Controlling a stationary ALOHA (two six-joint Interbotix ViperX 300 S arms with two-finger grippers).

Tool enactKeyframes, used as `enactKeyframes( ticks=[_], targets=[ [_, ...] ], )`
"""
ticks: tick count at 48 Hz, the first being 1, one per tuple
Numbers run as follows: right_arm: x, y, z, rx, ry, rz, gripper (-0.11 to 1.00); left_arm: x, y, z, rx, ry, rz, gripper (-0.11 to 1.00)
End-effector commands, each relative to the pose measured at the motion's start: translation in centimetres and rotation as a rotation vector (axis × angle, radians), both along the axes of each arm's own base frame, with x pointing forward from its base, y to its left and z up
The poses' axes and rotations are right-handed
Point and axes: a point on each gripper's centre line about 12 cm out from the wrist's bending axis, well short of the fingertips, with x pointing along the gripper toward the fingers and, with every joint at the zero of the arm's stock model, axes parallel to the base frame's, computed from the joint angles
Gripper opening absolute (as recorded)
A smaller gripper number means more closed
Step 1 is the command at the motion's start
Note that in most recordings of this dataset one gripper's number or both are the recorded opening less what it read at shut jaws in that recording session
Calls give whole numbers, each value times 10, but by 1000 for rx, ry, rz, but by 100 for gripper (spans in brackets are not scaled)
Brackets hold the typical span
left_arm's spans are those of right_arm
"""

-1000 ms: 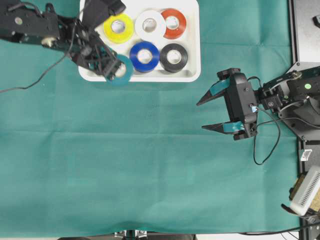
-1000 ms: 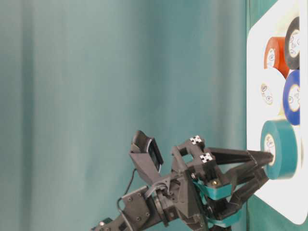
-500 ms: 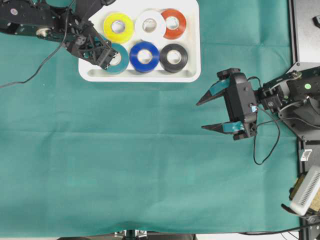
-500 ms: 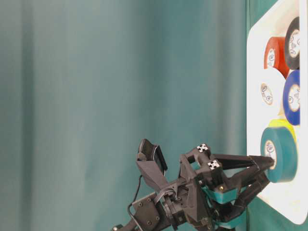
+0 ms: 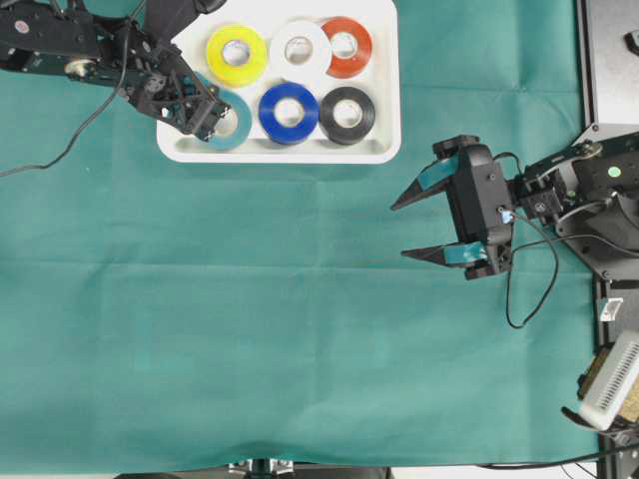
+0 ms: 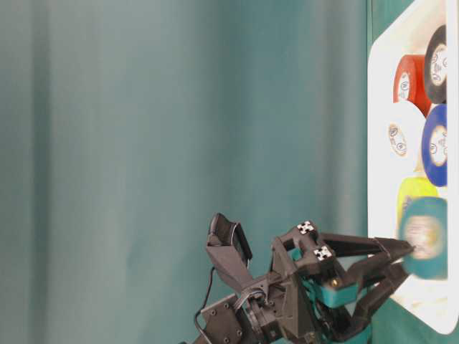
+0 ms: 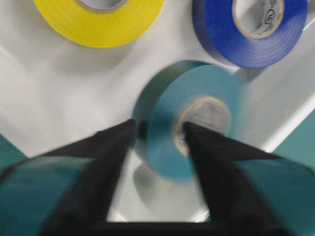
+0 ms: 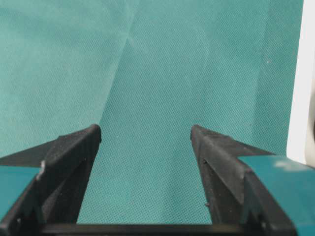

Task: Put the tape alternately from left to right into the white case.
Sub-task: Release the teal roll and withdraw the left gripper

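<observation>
While left pincer straddles tilted, blurred teal roll, loosening; right pincer spread

Blue roll core: printed marks, mostly too small to read.
Other rolls' cores: print illegible.
Readable text: "UL" in the blue roll's core.

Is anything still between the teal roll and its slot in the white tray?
Nothing visible. The teal roll is already inside the white tray, beside the blue roll and below the yellow roll. The left gripper straddles its wall, one finger through the core.
</observation>
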Motion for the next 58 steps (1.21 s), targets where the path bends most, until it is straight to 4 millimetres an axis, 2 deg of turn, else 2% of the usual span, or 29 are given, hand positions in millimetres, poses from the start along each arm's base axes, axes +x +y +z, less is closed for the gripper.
enactKeyframes(
  ticks=[1, 6, 8, 32, 58],
  targets=[
    [5, 1, 9, 9, -34, 2, 77, 2, -1, 15, 12, -46, -3, 17],
    [5, 1, 9, 9, -34, 2, 77, 0, -2, 15, 12, -44, -5, 45],
    [5, 1, 9, 10, -34, 1, 77, 0, -2, 16, 12, -46, -5, 52],
    [6, 1, 9, 7, -33, 0, 77, -2, -14, 25, 16, -69, -33, 49],
    [6, 1, 9, 8, -34, 0, 77, 11, -71, 60, 52, -256, -196, 49]
  ],
)
